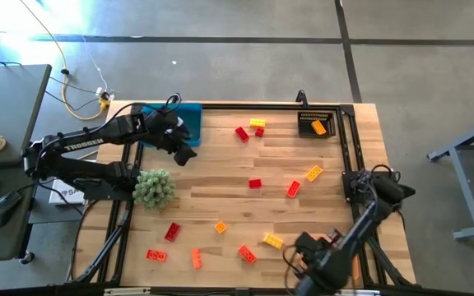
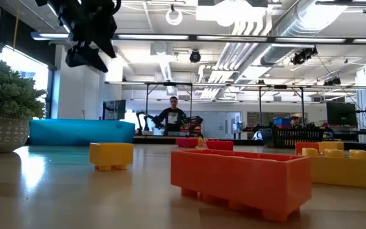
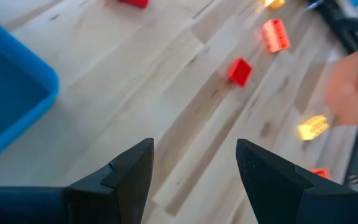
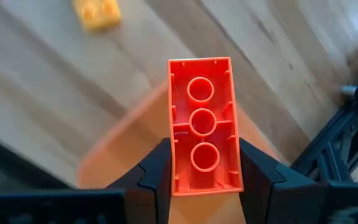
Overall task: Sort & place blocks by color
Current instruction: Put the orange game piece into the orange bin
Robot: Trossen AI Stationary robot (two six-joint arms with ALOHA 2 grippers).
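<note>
Red, orange and yellow studded bricks lie scattered flat on the wooden table (image 1: 220, 164), among them a red brick (image 1: 255, 183) and a yellow brick (image 1: 273, 241). One orange brick (image 1: 318, 127) sits in the black bin (image 1: 303, 123). My left gripper (image 1: 184, 154) (image 3: 194, 155) is open and empty, raised above the table beside the blue bin (image 1: 189, 115). It also shows high up in the low view (image 2: 88, 38). My right gripper (image 1: 296, 256) (image 4: 204, 158) hangs near the table's near edge, shut on an orange-red brick (image 4: 201, 118). My right gripper pinches the orange-red brick between its two fingers (image 4: 157, 168), one on each long side wall (image 4: 174, 155), near one end. The brick's hollow underside with three round tubes faces the wrist camera. It points away along the fingers and looks lifted clear of the table.
A green fuzzy plant (image 1: 155, 187) in a pot stands at the table's left side, close under my left arm. In the low view a person (image 2: 172, 117) stands far behind the table. A black frame (image 1: 354, 156) runs along the right edge. Bare wood lies mid-table.
</note>
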